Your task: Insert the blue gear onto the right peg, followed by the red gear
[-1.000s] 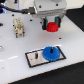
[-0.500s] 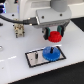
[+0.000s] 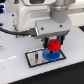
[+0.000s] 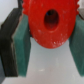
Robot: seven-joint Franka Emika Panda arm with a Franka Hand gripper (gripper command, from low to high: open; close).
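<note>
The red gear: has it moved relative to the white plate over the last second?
Yes. The red gear, held by the end effector, came down toward the blue gear on the white plate.

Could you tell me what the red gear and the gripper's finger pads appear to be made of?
The red gear: probably moulded plastic, uniform bright red with a smooth, slightly glossy face. Finger pads: likely rubber or foam, matte teal blocks without shine, though the blur leaves this uncertain.

Two gears are counted above the white black-edged plate [image 3: 35,59]: one red gear [image 3: 54,46] and one blue gear [image 3: 49,54], the red directly over the blue. One plate is seen, and one small dark spot, possibly a peg, is made out on it towards the exterior view's left of the gears. One gripper [image 3: 54,44] is counted, with two green pads [image 4: 22,42] flanking the single red gear.
</note>
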